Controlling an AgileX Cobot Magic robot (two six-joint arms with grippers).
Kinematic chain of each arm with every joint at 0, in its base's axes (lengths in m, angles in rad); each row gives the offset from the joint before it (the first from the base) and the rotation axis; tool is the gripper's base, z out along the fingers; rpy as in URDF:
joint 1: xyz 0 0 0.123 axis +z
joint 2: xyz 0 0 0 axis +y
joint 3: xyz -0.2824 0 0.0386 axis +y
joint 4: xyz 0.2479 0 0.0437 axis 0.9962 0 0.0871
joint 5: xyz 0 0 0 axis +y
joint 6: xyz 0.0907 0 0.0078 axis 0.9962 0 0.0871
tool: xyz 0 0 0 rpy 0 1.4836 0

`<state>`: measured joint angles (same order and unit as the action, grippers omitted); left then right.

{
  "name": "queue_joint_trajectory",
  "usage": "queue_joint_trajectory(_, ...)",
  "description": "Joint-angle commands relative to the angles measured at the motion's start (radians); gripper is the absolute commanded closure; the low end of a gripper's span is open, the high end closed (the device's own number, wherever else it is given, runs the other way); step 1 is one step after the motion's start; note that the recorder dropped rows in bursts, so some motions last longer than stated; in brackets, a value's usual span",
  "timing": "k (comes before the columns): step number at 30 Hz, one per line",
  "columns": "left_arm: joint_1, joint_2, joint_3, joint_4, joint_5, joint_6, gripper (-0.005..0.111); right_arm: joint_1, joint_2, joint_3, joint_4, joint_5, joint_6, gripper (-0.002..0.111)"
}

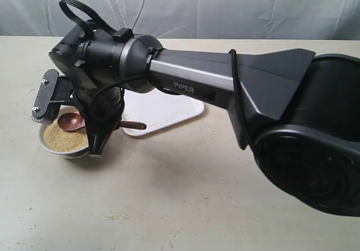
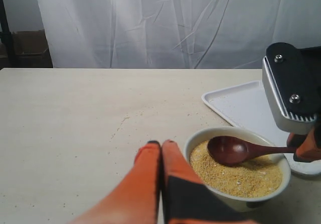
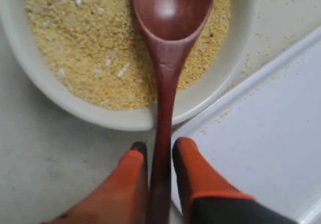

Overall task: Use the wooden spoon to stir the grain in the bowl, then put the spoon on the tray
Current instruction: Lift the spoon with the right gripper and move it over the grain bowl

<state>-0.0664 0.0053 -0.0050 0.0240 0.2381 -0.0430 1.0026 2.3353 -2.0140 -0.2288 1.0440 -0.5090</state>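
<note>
wooden spoon (image 3: 165,58) handle points at tray (image 3: 271,133) | right fingers (image 3: 198,176) open around it | left fingers (image 2: 145,179) together

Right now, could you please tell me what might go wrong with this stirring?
The right claw is open around the wooden spoon with its handle across the bowl rim; a wide sweep could lever the bowl over.
The grain lies close to the rim, so stirring may spill it.
The left claw, shut away from the bowl, does not steady it.
</note>
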Motion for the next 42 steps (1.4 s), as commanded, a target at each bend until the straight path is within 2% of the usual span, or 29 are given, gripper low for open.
queue_joint_trajectory(1, 0.004, -0.005, 0.005, 0.0, -0.006, 0.0, 0.107, -0.001, -0.016, -0.007, -0.028, -0.008, 0.037, 0.078)
queue_joint_trajectory(5, 0.004, -0.005, 0.005, 0.0, -0.006, 0.0, 0.107, -0.001, -0.04, -0.007, -0.034, -0.006, 0.069, 0.071)
queue_joint_trajectory(8, 0.004, -0.005, 0.005, 0.0, -0.006, 0.0, 0.107, -0.001, -0.083, -0.007, -0.037, 0.0, 0.169, 0.069)
queue_joint_trajectory(10, 0.004, -0.005, 0.005, 0.0, -0.006, 0.0, 0.107, -0.014, -0.151, -0.007, -0.023, 0.025, 0.387, 0.069)
queue_joint_trajectory(11, 0.004, -0.005, 0.005, 0.0, -0.006, 0.0, 0.107, -0.045, -0.192, -0.003, 0.049, 0.032, 0.563, 0.069)
queue_joint_trajectory(12, 0.004, -0.005, 0.005, 0.0, -0.006, 0.0, 0.107, -0.063, -0.202, 0.005, 0.101, 0.03, 0.64, 0.069)
queue_joint_trajectory(13, 0.004, -0.005, 0.005, 0.0, -0.006, 0.0, 0.107, -0.109, -0.217, 0.051, 0.249, -0.004, 0.703, 0.07)
queue_joint_trajectory(15, 0.004, -0.005, 0.005, 0.0, -0.006, 0.0, 0.107, -0.143, -0.225, 0.174, 0.394, -0.047, 0.699, 0.072)
queue_joint_trajectory(18, 0.004, -0.005, 0.005, 0.0, -0.006, 0.0, 0.107, -0.142, -0.225, 0.354, 0.429, -0.114, 0.693, 0.072)
queue_joint_trajectory(21, 0.004, -0.005, 0.005, 0.0, -0.006, 0.0, 0.107, -0.142, -0.225, 0.436, 0.432, -0.184, 0.673, 0.072)
queue_joint_trajectory(27, 0.004, -0.005, 0.005, 0.0, -0.006, 0.0, 0.107, -0.142, -0.184, 0.444, 0.321, -0.295, 0.747, 0.072)
queue_joint_trajectory(32, 0.004, -0.005, 0.005, 0.0, -0.006, 0.0, 0.107, -0.142, -0.165, 0.444, 0.285, -0.352, 0.747, 0.072)
queue_joint_trajectory(39, 0.004, -0.005, 0.005, 0.0, -0.006, 0.0, 0.107, -0.145, -0.161, 0.444, 0.168, -0.527, 0.749, 0.072)
queue_joint_trajectory(42, 0.004, -0.005, 0.005, 0.0, -0.006, 0.0, 0.107, -0.145, -0.181, 0.444, 0.218, -0.447, 0.754, 0.072)
